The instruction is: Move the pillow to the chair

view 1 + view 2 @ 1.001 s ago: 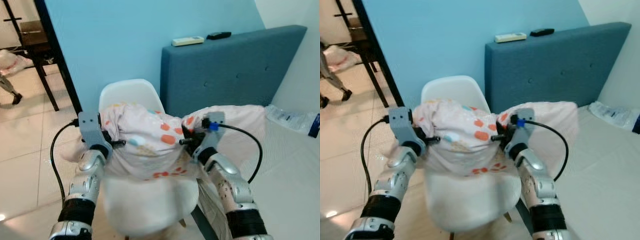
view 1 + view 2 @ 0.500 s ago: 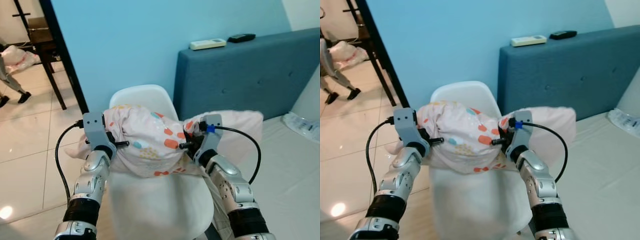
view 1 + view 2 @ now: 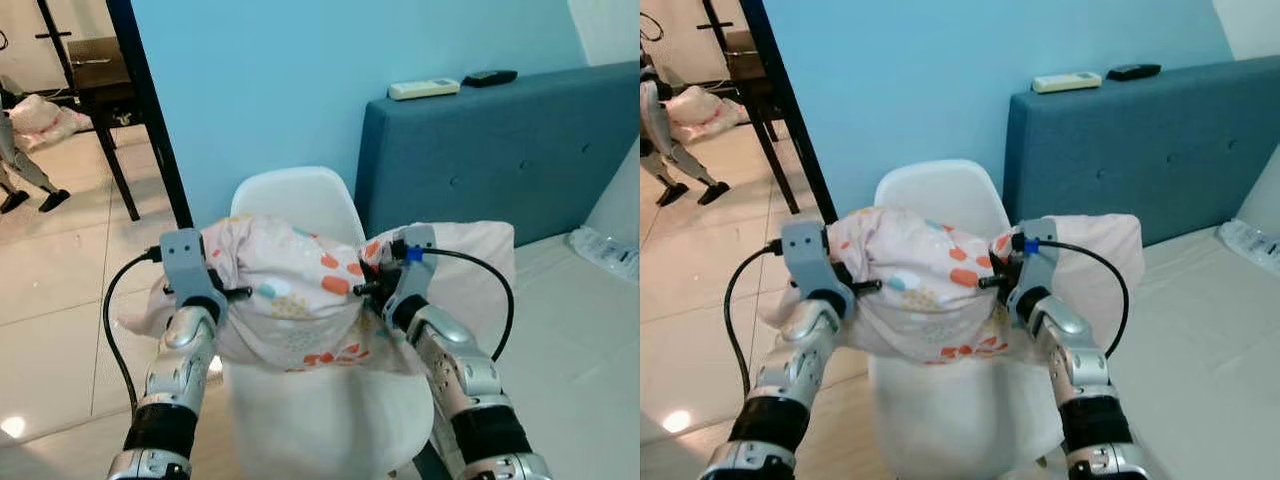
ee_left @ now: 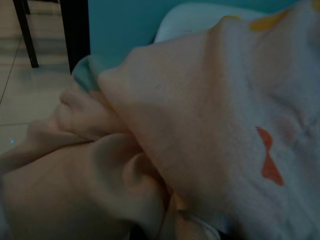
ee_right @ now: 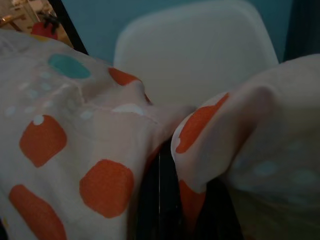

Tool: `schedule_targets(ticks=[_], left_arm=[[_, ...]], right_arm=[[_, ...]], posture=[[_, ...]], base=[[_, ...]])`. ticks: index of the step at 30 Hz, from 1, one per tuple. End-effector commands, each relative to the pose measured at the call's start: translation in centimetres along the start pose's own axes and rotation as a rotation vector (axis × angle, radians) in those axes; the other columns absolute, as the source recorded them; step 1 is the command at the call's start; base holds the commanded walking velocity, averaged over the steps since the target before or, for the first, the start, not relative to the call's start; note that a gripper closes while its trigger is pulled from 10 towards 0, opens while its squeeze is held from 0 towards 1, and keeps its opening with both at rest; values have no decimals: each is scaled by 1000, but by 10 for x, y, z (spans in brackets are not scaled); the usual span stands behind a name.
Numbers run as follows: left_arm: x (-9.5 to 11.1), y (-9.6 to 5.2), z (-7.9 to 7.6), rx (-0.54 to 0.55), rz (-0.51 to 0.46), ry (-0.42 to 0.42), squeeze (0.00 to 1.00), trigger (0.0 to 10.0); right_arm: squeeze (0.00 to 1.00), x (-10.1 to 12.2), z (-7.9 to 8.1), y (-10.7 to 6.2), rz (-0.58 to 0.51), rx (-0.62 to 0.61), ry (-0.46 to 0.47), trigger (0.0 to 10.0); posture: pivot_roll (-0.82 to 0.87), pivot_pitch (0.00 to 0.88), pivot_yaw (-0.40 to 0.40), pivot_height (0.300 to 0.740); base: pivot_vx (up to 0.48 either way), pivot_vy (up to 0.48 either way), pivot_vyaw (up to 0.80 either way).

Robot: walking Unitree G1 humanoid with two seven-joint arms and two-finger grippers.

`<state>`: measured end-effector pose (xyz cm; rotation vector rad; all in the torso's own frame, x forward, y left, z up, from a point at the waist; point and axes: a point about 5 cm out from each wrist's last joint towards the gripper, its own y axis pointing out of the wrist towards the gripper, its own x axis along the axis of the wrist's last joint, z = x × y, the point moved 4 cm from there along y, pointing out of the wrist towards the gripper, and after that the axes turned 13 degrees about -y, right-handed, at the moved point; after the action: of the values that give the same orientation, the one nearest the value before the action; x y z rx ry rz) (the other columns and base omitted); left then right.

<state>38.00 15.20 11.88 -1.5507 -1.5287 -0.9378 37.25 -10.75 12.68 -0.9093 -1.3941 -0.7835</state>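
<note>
A robot holds a pale pink pillow (image 3: 295, 300), dotted with orange and teal spots, between its two arms above a white moulded chair (image 3: 300, 205). The left gripper (image 3: 222, 290) has its black fingers clamped on the pillow's left end, where the fabric bunches into folds. The right gripper (image 3: 370, 285) has its fingers pinched on the right end, with cloth folded around them. The pillow sags in the middle and hangs just over the seat, in front of the chair back; whether it already touches the seat cannot be told. To the robot's right stand a blue headboard (image 3: 480, 150) and a bed (image 3: 580, 340).

This looks like the placing step, nearly complete. The next move likely calls for lowering the pillow until the seat bears it, then parting both pairs of fingers and drawing the arms back without dragging the fabric.
</note>
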Motion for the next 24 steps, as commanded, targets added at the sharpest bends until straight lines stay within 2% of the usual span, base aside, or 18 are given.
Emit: schedule_targets(ticks=[1, 3, 7, 8, 12, 18, 22, 24], left_arm=[[-4, 0, -16, -67, 18, 6, 0, 10000], [-4, -1, -18, -75, 21, 1, 0, 10000], [-3, 0, -33, -152, 20, -26, 0, 10000], [-3, 0, -33, -152, 20, -26, 0, 10000], [2, 1, -46, -211, 2, -44, 0, 10000], [3, 12, -57, -236, 34, -42, 0, 10000], [7, 31, -61, -234, 69, 21, 0, 10000], [9, 33, -60, -232, 70, 36, 0, 10000]], right_arm=[[0, 24, 8, 8, -86, 43, -43, 10000], [0, 25, 7, 8, -88, 40, -43, 10000], [0, 37, -1, 8, -135, 12, -61, 10000], [0, 37, -1, 8, -135, 12, -61, 10000], [0, 54, -7, 7, -207, -9, -76, 10000], [0, 67, -23, 16, -203, -59, -159, 10000], [0, 76, -38, 31, -158, -112, -275, 10000], [0, 80, -38, 33, -165, -113, -281, 10000]], posture=[[-94, 67, 27, 623], [-94, 67, 27, 618], [-97, 74, 27, 598], [-97, 74, 27, 598], [-97, 78, 31, 598], [-96, 88, 31, 598], [-94, 111, 32, 598], [-94, 111, 32, 598]], base=[[0, 0, 0], [0, 0, 0], [0, 0, 0], [0, 0, 0], [0, 0, 0], [0, 0, 0], [0, 0, 0], [0, 0, 0]])
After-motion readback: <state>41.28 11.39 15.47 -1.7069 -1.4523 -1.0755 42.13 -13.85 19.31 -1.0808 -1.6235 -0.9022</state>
